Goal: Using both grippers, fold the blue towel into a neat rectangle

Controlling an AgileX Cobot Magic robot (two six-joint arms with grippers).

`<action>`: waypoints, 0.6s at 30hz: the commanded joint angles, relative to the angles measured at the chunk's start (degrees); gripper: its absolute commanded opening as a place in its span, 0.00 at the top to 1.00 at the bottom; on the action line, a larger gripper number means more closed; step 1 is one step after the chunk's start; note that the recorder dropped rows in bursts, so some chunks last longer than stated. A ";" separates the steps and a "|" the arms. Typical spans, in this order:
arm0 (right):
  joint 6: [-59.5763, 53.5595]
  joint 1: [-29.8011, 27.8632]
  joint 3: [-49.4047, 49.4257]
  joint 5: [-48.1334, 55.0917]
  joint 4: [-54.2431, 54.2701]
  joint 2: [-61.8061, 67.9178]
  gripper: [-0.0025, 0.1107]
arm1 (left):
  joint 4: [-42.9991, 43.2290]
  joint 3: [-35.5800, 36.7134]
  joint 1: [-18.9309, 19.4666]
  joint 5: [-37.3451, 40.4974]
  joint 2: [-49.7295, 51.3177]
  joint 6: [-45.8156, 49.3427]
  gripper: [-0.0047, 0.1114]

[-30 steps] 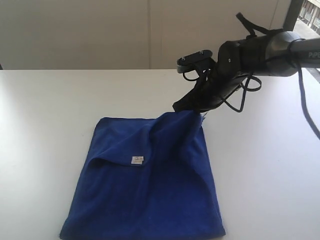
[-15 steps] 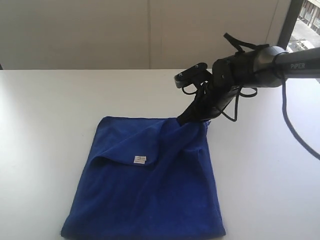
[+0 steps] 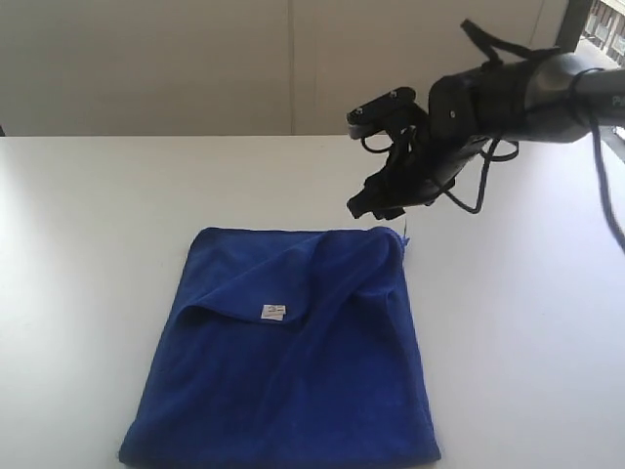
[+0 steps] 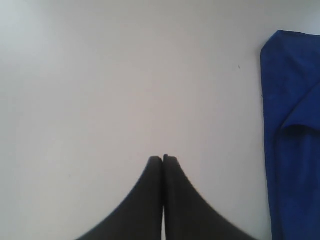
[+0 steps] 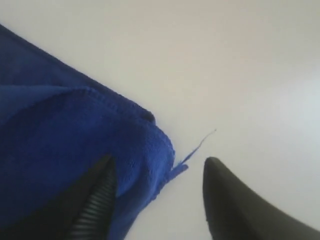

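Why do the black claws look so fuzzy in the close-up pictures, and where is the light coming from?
Left wrist view: the left gripper sits close to the lens, a soft dark shape; the table is washed pale. Right wrist view: the right gripper blurs likewise, while the blue towel looks crisper. Exterior view: daylight enters at a window, upper right.

Plain robotics lab or test room.
A bare white counter [image 3: 88, 215] meets a blank, pale panelled wall [image 3: 146, 68]; a window [image 3: 598, 34] shows beyond its far right corner, and a black, cabled robot arm [image 3: 527, 93] reaches over it.
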 commanded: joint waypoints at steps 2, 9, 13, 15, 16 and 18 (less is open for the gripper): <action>1.56 -0.20 -0.05 7.28 1.71 -3.47 0.79 | -0.45 0.11 0.04 0.64 -0.54 0.14 0.96; -3.32 -0.08 5.95 4.46 17.22 -3.58 0.98 | -0.45 0.11 0.04 0.64 -0.54 0.14 0.96; -3.31 -0.08 7.04 4.31 17.34 -3.72 0.98 | -0.46 0.11 0.04 -0.12 -0.54 0.14 0.96; -3.31 -0.08 7.08 4.69 18.91 -4.25 0.98 | -0.46 0.11 0.04 -0.97 -0.54 0.14 0.96; -3.31 -0.08 7.17 4.78 19.52 -4.61 0.98 | -0.46 0.11 0.04 -0.97 -0.54 0.14 0.96; -3.31 -0.08 7.29 5.06 21.20 -5.37 0.98 | -0.46 0.11 0.04 -0.83 -0.54 0.14 0.96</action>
